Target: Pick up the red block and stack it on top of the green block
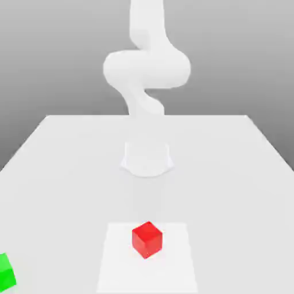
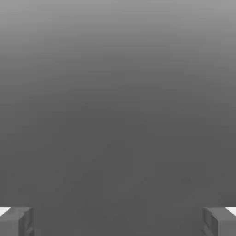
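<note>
Your small red cube (image 1: 147,239) is sitting near-centre, free to grasp; bright green cube (image 1: 6,273) is waiting far left; jaws are standing wide, empty.

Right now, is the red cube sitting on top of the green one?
No: the red cube rests alone on the table, the green cube well apart.

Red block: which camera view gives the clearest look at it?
The exterior view. There the red block sits whole on the white table, near the front edge, with three faces visible. The hand view gives nothing of it: just grey background between the gripper fingertips, which stand wide apart.
</note>
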